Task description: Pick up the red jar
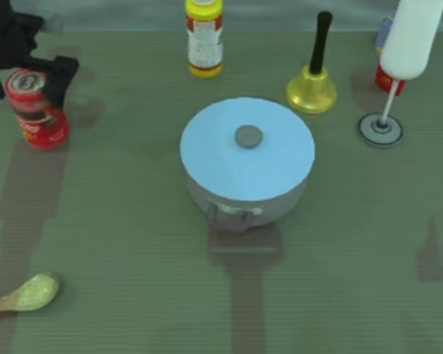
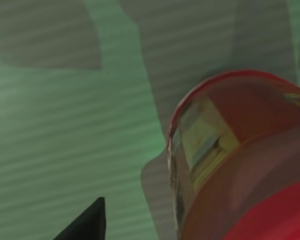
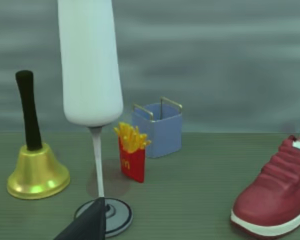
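The red jar (image 1: 35, 110) stands at the far left of the table, with its red lid and pale emblem facing up. My left gripper (image 1: 26, 77) is down over it, one black finger on each side of the lid. It is open. In the left wrist view the jar (image 2: 240, 160) fills the lower right of the frame close up. A strip of table shows between it and the one visible fingertip (image 2: 90, 220). My right arm is parked out of the top view. One dark fingertip (image 3: 92, 220) of its open gripper shows in the right wrist view.
A grey pot with a pale blue lid (image 1: 247, 147) sits mid-table. At the back are a yellow-capped bottle (image 1: 204, 37), a gold bell (image 1: 312, 87), a white object on a thin stand (image 1: 410, 40) and a red fries box (image 3: 132, 157). A spoon (image 1: 26, 293) lies front left.
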`<state>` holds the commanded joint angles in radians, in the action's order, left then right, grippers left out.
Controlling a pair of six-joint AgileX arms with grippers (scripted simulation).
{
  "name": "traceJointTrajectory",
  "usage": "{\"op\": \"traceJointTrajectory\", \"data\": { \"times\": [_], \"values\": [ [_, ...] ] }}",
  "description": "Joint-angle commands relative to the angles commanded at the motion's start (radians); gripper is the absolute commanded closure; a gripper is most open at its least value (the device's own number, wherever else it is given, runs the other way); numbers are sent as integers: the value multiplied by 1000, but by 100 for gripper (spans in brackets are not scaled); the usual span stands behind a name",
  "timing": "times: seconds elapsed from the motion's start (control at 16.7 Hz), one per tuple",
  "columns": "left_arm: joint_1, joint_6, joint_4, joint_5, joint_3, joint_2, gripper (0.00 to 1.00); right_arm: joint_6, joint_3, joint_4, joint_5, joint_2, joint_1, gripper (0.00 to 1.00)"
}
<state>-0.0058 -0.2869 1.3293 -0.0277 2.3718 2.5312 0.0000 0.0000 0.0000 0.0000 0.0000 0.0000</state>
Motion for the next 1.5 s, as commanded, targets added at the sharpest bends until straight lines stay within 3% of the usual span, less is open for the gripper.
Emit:
{"op": "traceJointTrajectory", "data": {
  "times": [0.36,1.14,1.5],
  "values": [
    [1,-1,-64,0,-65,-3,0,0,0,0,0,0,0,0],
    [1,-1,-64,0,-65,-3,98,0,0,0,0,0,0,0],
    [1,-1,-64,0,-65,-3,100,0,0,0,0,0,0,0]
  ]
}}
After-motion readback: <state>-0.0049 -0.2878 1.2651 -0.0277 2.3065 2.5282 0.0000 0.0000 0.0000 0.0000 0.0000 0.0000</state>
